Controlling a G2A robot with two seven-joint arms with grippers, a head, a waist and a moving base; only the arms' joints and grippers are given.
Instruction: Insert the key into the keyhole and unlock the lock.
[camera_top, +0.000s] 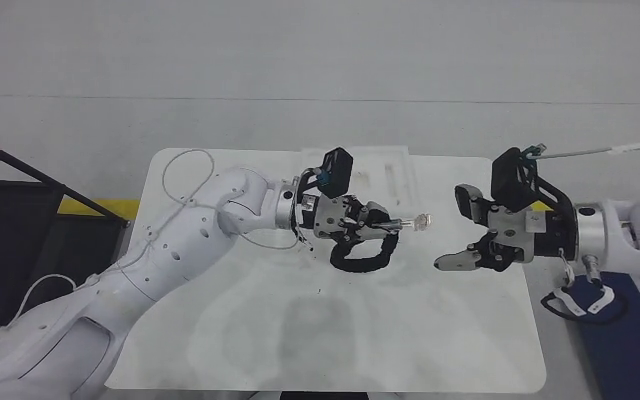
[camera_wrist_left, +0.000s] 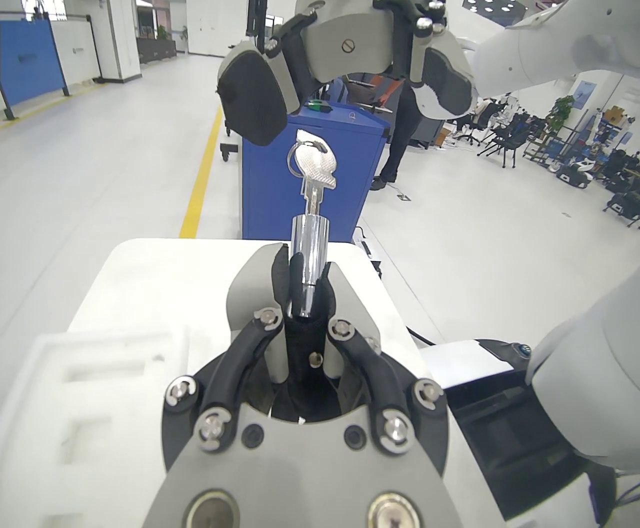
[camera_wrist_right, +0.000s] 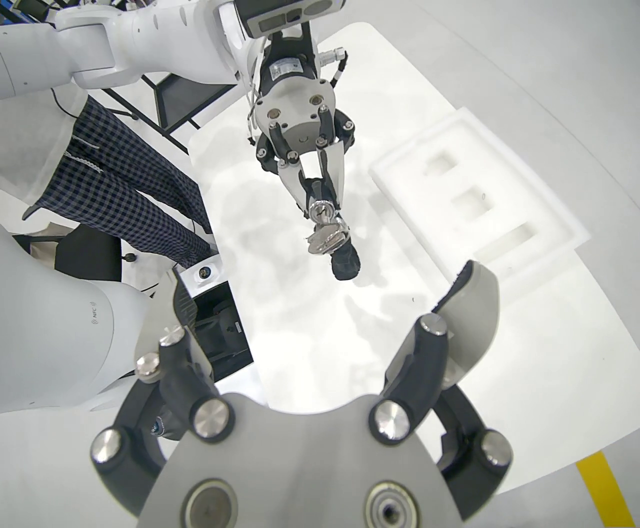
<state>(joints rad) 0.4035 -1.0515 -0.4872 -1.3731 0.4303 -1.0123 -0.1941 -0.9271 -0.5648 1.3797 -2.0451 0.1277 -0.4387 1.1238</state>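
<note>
Item: lock (camera_top: 392, 222), a chrome cylinder with a black cable loop (camera_top: 362, 258) hanging beneath.

Location: the left gripper (camera_top: 372, 220) is clamping it tightly by the cylinder body and holding it above the table (camera_top: 300, 340). The keyhole end is pointing toward the other arm.

Key (camera_top: 422, 220): it is sitting in the keyhole, with its head sticking out past the cylinder (camera_wrist_left: 310, 240).

Right gripper (camera_top: 462, 232): it is hanging spread wide and gripping nothing. It is facing the key head (camera_wrist_left: 315, 167) across a gap, well apart from it.

Surroundings: a white foam tray (camera_top: 395, 165) with recesses is lying on the table's far side, just behind the left gripper. A blue cabinet (camera_wrist_left: 270, 190) is standing on the floor past the table's edge, behind the key in the left wrist view.
</note>
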